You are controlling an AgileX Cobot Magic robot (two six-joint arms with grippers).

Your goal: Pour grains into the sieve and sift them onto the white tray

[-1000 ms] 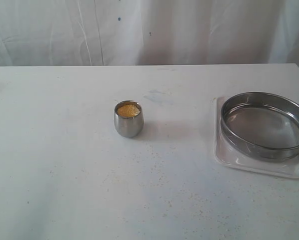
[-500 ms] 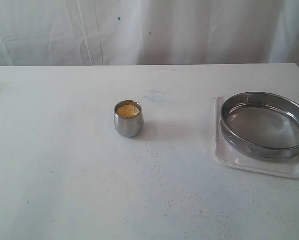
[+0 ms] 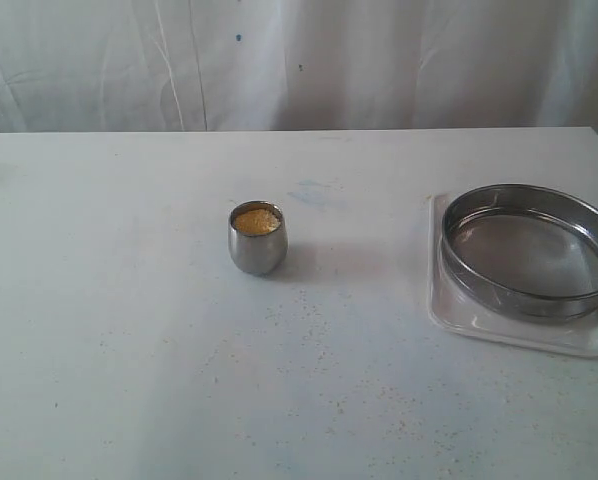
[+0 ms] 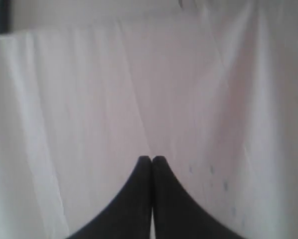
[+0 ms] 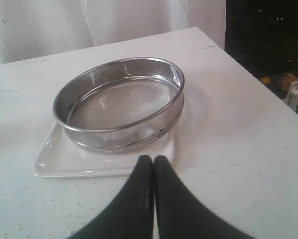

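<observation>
Quick look at the setup. The cup stands upright about mid-table, a small rounded steel thing, and the grains are in it, golden-yellow and filling it nearly to the rim. In the exterior view, a loose scatter of tiny specks lies on the table in front of the cup and a bit to its right.

Well off to the right of the cup is the sieve, sitting flat on the tray. The sieve's steel ring is way wider than the cup and you can see the grey mesh through the top. The tray pokes out from under the sieve on the side facing the cup and along the front, with a bare strip of white plastic there. Cup and tray are well apart and not touching.

Behind the cup, past the table's far edge, hangs a white curtain.

Neither arm shows in the exterior view. The left gripper has its two black fingers pressed tip to tip with nothing between them, and it's facing white fabric only, no cup in its view. The right gripper is the same, fingers together and holding nothing, pointed at the tray and sieve. Can't tell how high it sits above the table.
</observation>
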